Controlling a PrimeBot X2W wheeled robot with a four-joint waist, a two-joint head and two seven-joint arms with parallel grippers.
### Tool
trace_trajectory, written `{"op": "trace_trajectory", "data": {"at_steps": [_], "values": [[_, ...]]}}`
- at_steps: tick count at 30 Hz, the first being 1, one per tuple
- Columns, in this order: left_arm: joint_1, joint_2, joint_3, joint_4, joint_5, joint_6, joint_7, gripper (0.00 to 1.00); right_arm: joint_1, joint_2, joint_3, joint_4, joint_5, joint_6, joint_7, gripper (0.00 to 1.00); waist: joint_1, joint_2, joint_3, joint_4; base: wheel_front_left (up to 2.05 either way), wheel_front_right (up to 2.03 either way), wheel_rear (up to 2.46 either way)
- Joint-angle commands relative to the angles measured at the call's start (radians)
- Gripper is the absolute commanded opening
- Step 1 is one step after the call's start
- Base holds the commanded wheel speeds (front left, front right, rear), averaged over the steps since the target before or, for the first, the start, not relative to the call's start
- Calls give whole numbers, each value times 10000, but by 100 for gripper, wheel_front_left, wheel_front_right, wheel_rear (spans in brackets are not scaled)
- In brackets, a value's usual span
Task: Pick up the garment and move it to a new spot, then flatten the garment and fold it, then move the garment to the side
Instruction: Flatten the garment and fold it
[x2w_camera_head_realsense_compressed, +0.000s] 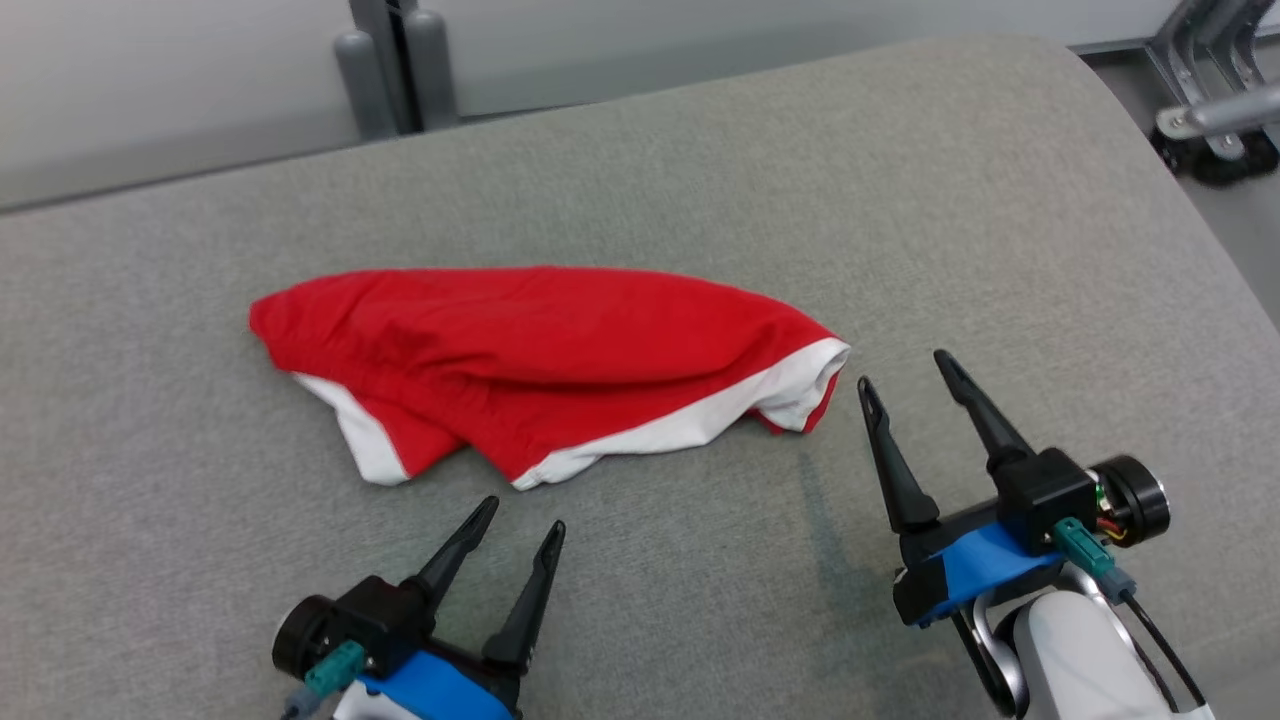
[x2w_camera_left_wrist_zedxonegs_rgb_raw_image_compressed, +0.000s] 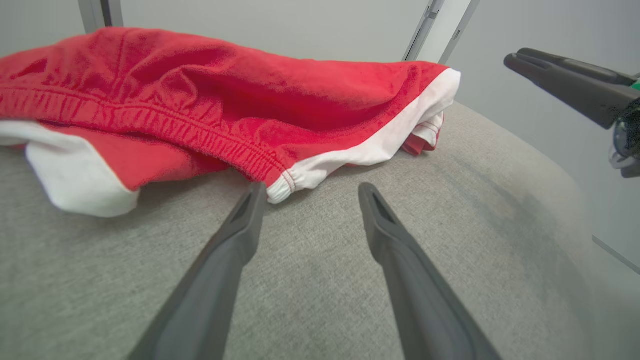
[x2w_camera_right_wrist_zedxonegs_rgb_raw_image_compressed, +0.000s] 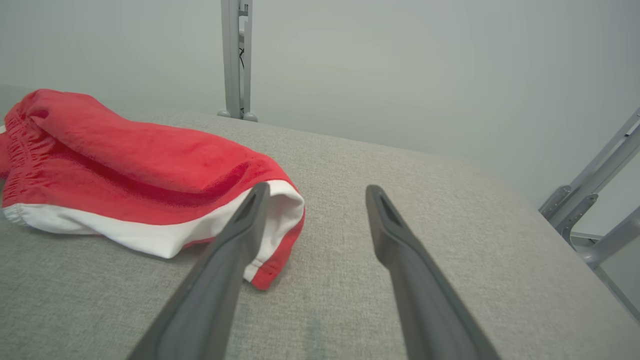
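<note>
Garment (x2w_camera_head_realsense_compressed: 540, 360) — just beyond left fingers (x2w_camera_head_realsense_compressed: 460, 545) and right fingers (x2w_camera_head_realsense_compressed: 890, 455), both pairs spread

The left gripper (x2w_camera_head_realsense_compressed: 523, 513) and right gripper (x2w_camera_head_realsense_compressed: 903, 369) each carry 2 long, matte dark-grey fingers (x2w_camera_right_wrist_zedxonegs_rgb_raw_image_compressed: 402, 260) tapering to blunt tips, a slot near each tip; each pair rises from a black block on a bright blue collar (x2w_camera_head_realsense_compressed: 985, 565); a teal plug (x2w_camera_head_realsense_compressed: 1083, 548) sits beside each; the round black cap (x2w_camera_head_realsense_compressed: 1140, 497) shows red and yellow wires; the right forearm (x2w_camera_head_realsense_compressed: 1085, 660) is glossy white, trailing a thin black cable (x2w_camera_head_realsense_compressed: 1160, 645).
</note>
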Motion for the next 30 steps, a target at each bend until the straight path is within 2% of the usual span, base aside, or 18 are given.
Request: {"op": "trace_trajectory", "data": {"at_steps": [1, 8, 15, 16, 18, 25, 30], "values": [[-158, 139, 60, 39, -34, -16, -28, 100, 248, -33, 120, -326, 171, -1, -36, 100, -1, -2, 123, -229, 0, 0, 0], [-195, 177, 695, 692, 137, -16, -25, 100, 618, -30, 449, -1267, 649, 1, -37, 100, -1, -2, 545, -936, 0, 0, 0], [-257, 287, 902, 320, -217, -16, -13, 100, 794, -33, 571, -1610, 820, 1, -38, 100, -1, -2, 741, -1203, 0, 0, 0], [-260, 294, 966, 319, -266, -16, -13, 91, 803, -32, 584, -1623, 842, 1, -38, 100, -1, -2, 749, -1228, 0, 0, 0], [-296, 304, 1024, 350, -329, -16, -13, 0, 799, -32, 606, -1626, 861, 1, -38, 100, -1, -2, 751, -1268, 0, 0, 0], [-381, 174, 1187, 132, -724, -16, -16, 0, 870, -32, 455, -1485, 792, 1, -38, 100, -1, -2, 537, -1064, 0, 0, 0], [-236, -122, 1620, -151, -885, -16, -16, 0, 915, -33, 298, -1094, 707, 1, -39, 100, -1, -2, 26, -335, 0, 0, 0]]}}
